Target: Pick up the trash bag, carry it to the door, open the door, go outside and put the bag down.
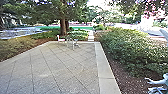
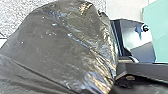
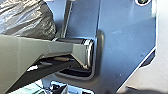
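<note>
A: Which is the biggest thing here, please?
B: It is the paved yard (image 1: 62, 67), open in front of the robot, with a pale stone border (image 1: 104, 68) along its side.
A: And after the yard?
B: A tree (image 1: 63, 23) stands behind its far edge, and low shrubs (image 1: 132, 48) grow beyond the border. Smaller than these, a white chair (image 1: 60, 39) is near the far edge.
A: Where is the trash bag (image 2: 60, 50)?
B: It is with the robot, large at the left wrist, and beside the robot's dark plate (image 3: 122, 37) in the right wrist view. If it hangs free or leans on something, I cannot tell.
A: Do the left gripper and the right gripper hold it?
B: For both, I cannot tell whether they are open, closed or gripping the bag.
A: So how much of the task is done?
B: In my judgement, the picking up, the carrying and the passing of the door are finished, because the robot is outside. Only one part seems to remain: to put the bag down.
</note>
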### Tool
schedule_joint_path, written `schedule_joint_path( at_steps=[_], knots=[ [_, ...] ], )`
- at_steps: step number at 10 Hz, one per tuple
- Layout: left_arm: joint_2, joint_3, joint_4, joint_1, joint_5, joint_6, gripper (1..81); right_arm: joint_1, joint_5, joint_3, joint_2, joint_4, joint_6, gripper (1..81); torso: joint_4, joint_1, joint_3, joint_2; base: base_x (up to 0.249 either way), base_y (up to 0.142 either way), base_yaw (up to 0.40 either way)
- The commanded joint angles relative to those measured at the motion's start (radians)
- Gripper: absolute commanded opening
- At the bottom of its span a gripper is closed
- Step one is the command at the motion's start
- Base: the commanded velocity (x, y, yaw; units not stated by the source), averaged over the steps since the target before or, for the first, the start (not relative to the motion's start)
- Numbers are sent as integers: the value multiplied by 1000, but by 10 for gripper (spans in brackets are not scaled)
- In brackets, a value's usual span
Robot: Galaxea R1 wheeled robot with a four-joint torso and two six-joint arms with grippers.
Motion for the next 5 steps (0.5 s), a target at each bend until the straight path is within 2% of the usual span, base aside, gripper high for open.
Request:
schedule_joint_path(
  at_steps=[1,2,3,4,5],
  knots=[
    [-17,15,-5,-43,56,-4,10,36,-57,5,7,-4,-3,811,-1,1,0,0,0,0,0],
    [-29,40,-4,-43,56,-4,10,37,-66,7,7,-4,-4,811,28,1,0,0,0,0,0],
    [-64,102,-3,-46,56,-4,10,37,-72,10,2,-9,-7,811,51,1,0,0,0,0,0],
    [-100,164,-4,-51,54,-5,10,34,-72,22,-2,-15,-7,811,57,1,0,0,0,0,0],
    [-138,227,-4,-55,54,-5,10,33,-71,48,-11,-21,-7,811,56,1,0,0,0,0,0]
  ],
)
